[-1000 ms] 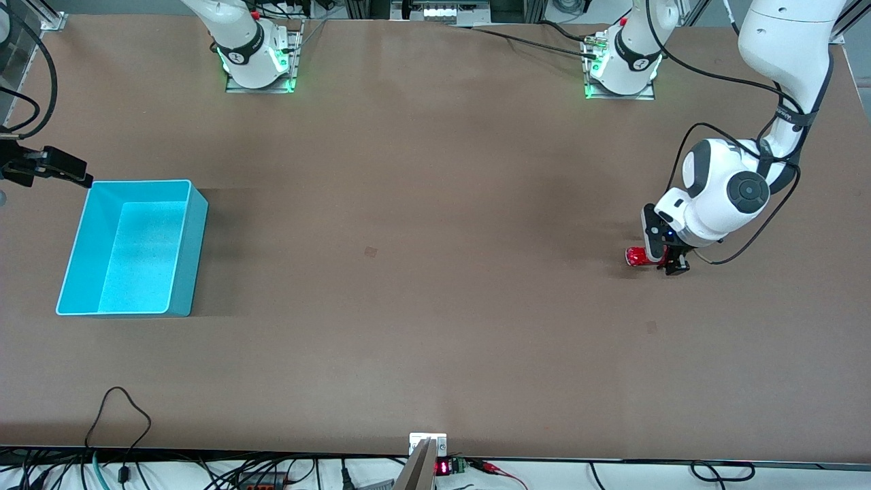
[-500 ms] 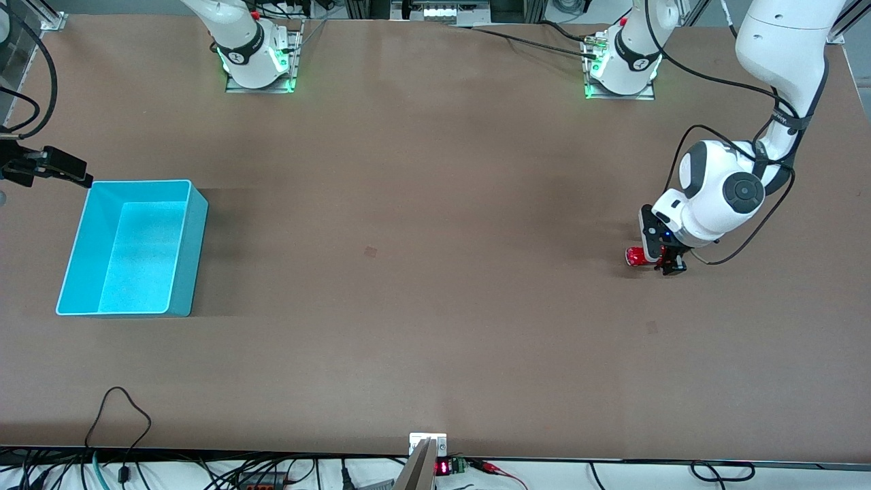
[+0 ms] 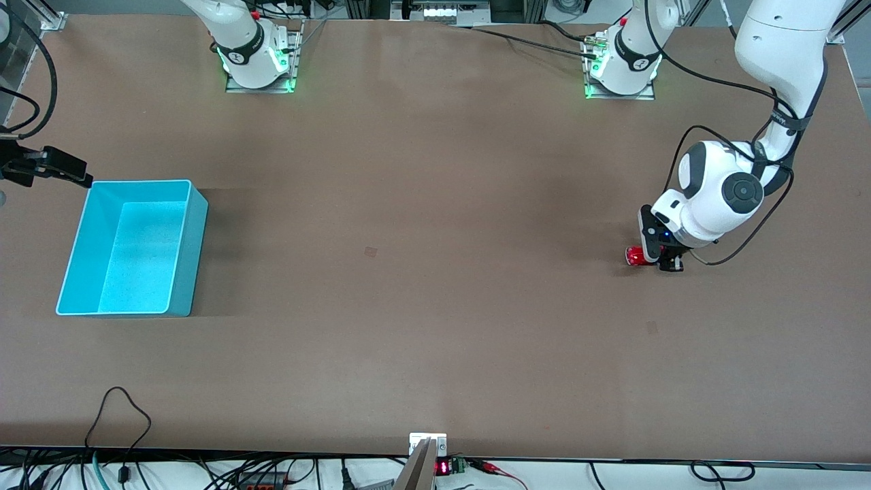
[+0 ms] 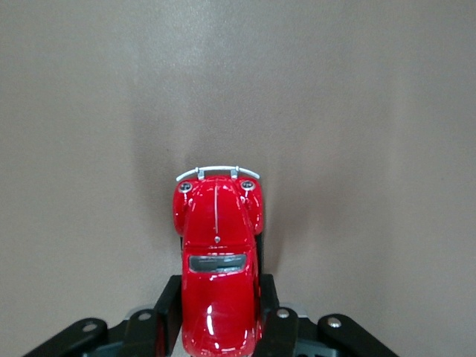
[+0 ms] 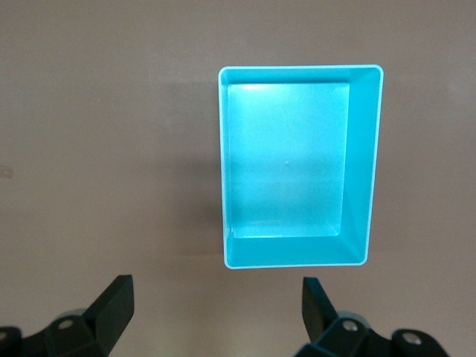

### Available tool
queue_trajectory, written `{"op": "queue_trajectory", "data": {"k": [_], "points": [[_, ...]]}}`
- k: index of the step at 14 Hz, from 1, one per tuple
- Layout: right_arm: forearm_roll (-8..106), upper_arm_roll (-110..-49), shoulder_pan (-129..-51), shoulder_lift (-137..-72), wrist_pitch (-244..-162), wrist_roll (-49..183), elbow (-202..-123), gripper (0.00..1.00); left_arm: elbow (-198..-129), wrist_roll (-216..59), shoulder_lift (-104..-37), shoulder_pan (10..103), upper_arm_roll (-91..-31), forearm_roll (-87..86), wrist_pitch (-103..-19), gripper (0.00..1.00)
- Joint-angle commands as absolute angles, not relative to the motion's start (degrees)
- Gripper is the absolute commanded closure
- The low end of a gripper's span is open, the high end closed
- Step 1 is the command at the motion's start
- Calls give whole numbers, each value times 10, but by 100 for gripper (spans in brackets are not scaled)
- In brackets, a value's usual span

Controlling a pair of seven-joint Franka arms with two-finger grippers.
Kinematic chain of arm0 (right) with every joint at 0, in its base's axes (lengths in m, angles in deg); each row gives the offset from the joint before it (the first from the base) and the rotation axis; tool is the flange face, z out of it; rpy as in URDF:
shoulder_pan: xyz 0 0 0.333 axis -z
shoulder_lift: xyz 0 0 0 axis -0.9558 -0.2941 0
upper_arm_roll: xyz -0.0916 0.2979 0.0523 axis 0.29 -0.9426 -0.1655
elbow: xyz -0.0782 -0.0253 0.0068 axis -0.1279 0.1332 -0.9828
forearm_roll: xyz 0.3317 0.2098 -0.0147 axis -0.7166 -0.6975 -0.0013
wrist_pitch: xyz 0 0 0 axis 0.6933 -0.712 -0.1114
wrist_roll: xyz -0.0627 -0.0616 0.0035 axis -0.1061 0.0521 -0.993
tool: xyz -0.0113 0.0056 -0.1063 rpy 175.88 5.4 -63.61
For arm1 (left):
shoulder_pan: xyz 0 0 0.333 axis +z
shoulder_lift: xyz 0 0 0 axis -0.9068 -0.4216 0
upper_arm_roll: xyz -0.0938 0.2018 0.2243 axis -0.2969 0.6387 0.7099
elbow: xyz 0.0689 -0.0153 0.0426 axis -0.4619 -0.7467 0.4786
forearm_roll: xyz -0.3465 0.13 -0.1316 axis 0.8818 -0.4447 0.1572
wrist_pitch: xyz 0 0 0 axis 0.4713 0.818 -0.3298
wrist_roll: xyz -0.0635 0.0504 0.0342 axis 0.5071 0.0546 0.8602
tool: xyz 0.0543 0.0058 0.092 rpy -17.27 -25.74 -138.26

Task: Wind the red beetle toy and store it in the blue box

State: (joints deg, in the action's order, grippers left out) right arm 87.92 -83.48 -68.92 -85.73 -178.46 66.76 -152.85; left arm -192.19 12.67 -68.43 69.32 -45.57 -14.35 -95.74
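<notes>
My left gripper (image 3: 665,262) is closed on the red beetle toy (image 3: 635,256), which sits on the table at the left arm's end, at about 3 o'clock in the front view. In the left wrist view the fingers (image 4: 165,312) press both flanks of the car's rear. To wind it well, I think I must keep the wheels pressed down and pull straight back. The right gripper (image 5: 216,309) waits wide open above the blue box (image 3: 195,231), at 9 o'clock.

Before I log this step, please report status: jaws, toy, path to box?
Left gripper shut on red beetle toy, toy on table. Right gripper open, waiting above blue box. Nothing lies between toy and box.
</notes>
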Motion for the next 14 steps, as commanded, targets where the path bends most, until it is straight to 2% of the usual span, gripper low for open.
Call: {"op": "queue_trajectory", "data": {"k": [1, 8, 14], "points": [[868, -838, -683, -852, -1789, 672, -1534, 0, -1926, 133, -681, 699, -460, -156, -961, 68], [868, -838, -685, -852, -1790, 672, -1534, 0, -1923, 133, -695, 701, -460, -155, -957, 68], [869, -838, -686, -852, -1790, 672, -1534, 0, -1916, 201, -725, 780, -460, -155, -951, 69]]}}
